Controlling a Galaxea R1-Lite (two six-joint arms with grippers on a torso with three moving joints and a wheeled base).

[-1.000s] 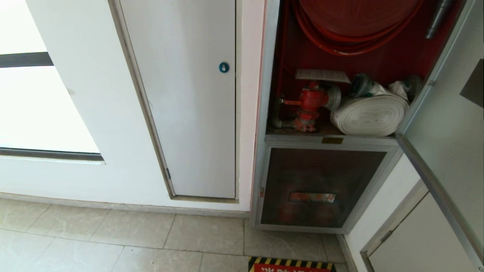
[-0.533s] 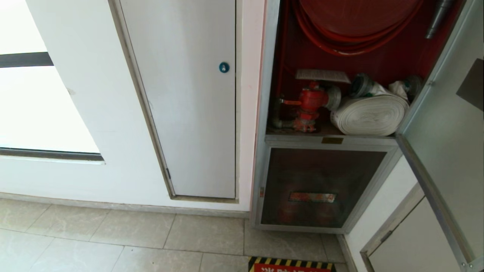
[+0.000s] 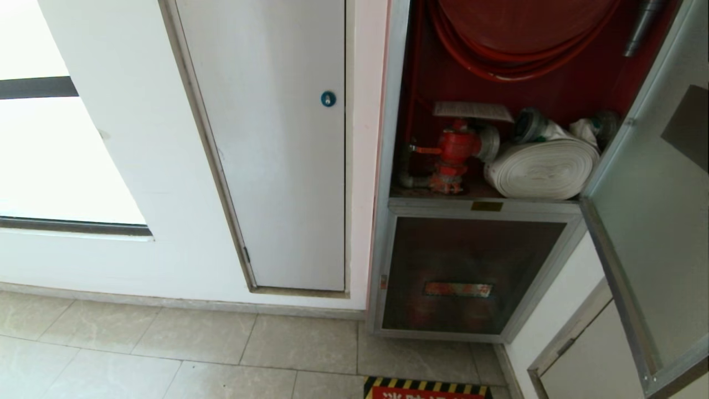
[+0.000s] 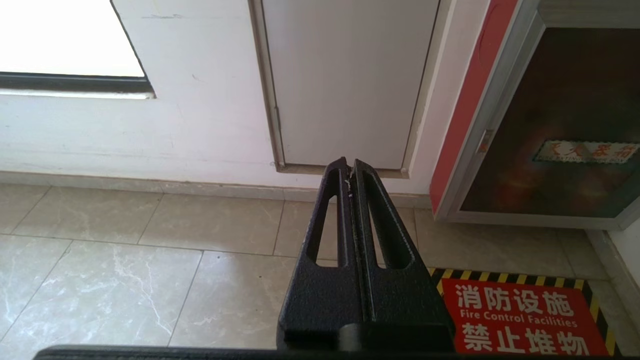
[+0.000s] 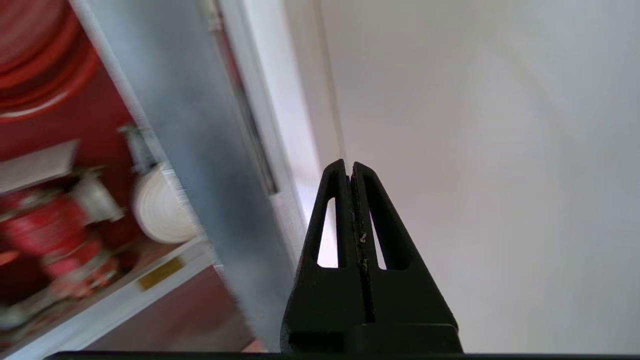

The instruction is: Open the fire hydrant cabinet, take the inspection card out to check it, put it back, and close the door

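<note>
white wall and pale floor tiles (image 3: pixel 166 354) fill my head view; the fire hydrant cabinet (image 3: pixel 388 166) stands open, the door (image 3: pixel 648 221) swung out to the right. the inspection card (image 3: pixel 471 111) lies on the red valve (image 3: pixel 451 152), beside the white rolled hose (image 3: pixel 543 166), already back in place as the door is being swung closed. no arm shows here. my left wrist view adds the left gripper (image 4: pixel 350 167), pressed together, empty, parked low over the tiles. only my right wrist view shows the right gripper (image 5: pixel 350 167), pressed together and empty, just outside the door.

Hose reel (image 3: pixel 526 33) and door (image 3: pixel 653 221) cut off by frame edges; card's print (image 3: pixel 471 111) illegible.
</note>
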